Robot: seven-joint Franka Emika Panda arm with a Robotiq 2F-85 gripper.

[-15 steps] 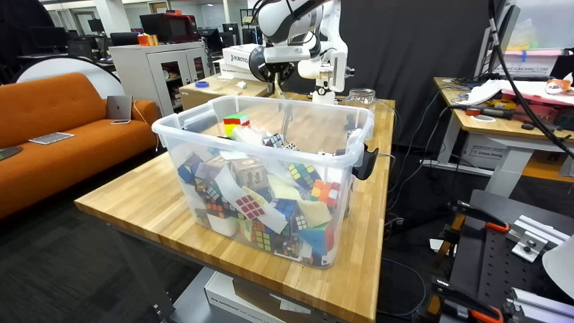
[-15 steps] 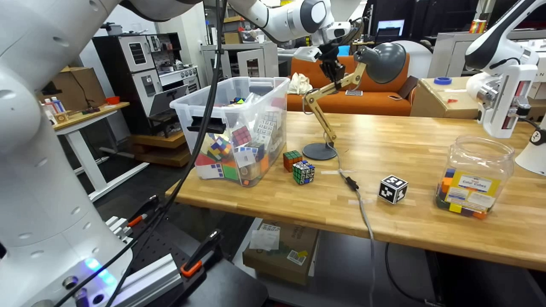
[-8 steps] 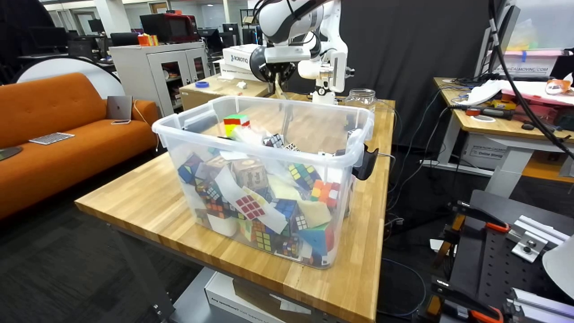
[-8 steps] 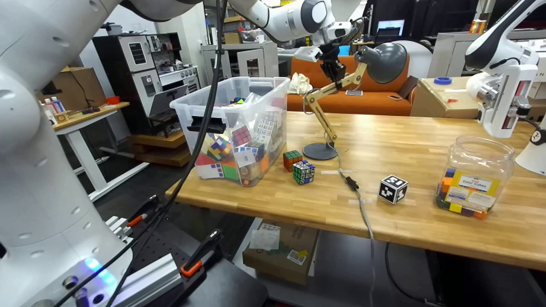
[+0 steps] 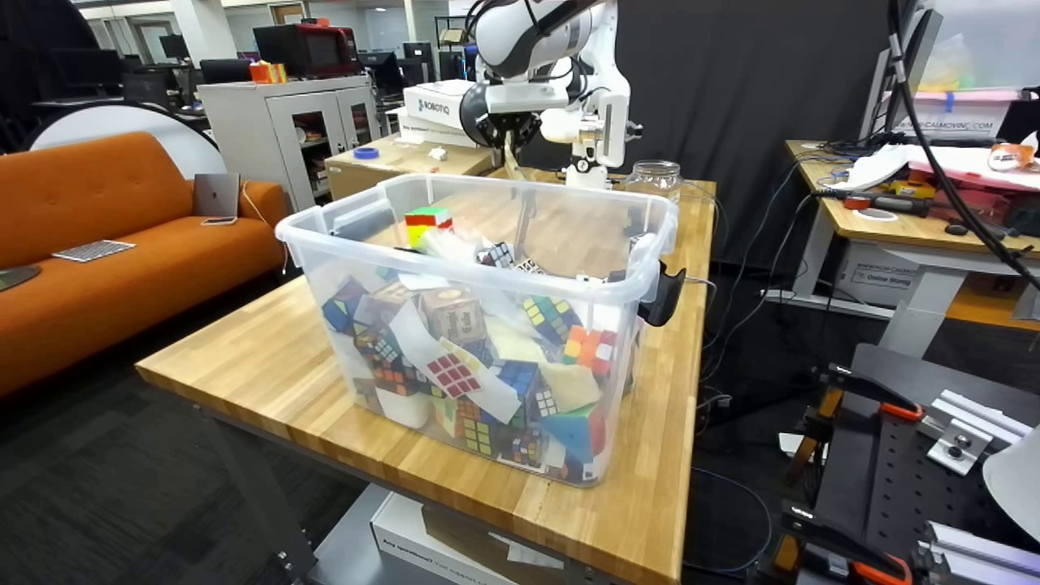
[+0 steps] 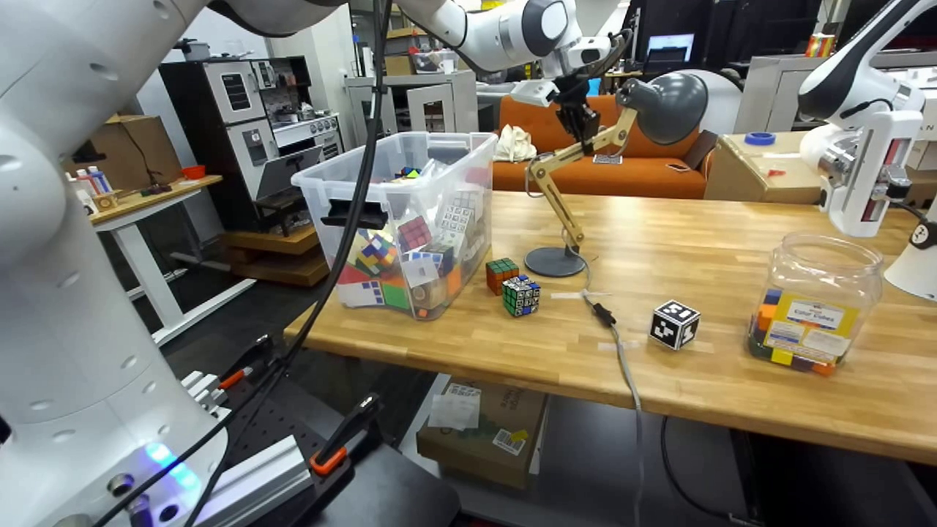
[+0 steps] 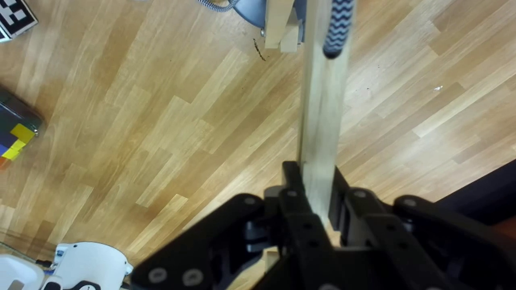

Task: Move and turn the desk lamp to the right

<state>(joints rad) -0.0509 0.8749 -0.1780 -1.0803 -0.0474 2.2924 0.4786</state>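
The desk lamp [image 6: 670, 110] has a dark grey bowl-shaped head, a jointed tan wooden arm and a round dark base [image 6: 554, 262]. The base stands on the wooden table beside the clear bin. My gripper [image 6: 585, 139] is at the upper wooden arm, beside the lamp head. In the wrist view my gripper [image 7: 316, 173] has its fingers on both sides of the lamp's wooden arm [image 7: 322, 108], closed on it. In an exterior view my gripper [image 5: 509, 138] shows behind the bin, with part of the wooden arm below it. The lamp head is out of the wrist view.
A big clear bin [image 5: 471, 270] of puzzle cubes stands on the table. Two puzzle cubes [image 6: 521, 296] lie near the lamp base. The lamp's cord [image 6: 603, 315] runs over the front edge. A marker cube [image 6: 674, 324], a jar [image 6: 816, 307] and another robot arm [image 6: 871, 168] are to the right.
In an exterior view, my gripper and the whole lamp, base included, have shifted slightly to the right, mostly in the last half second. The grip looks the same.
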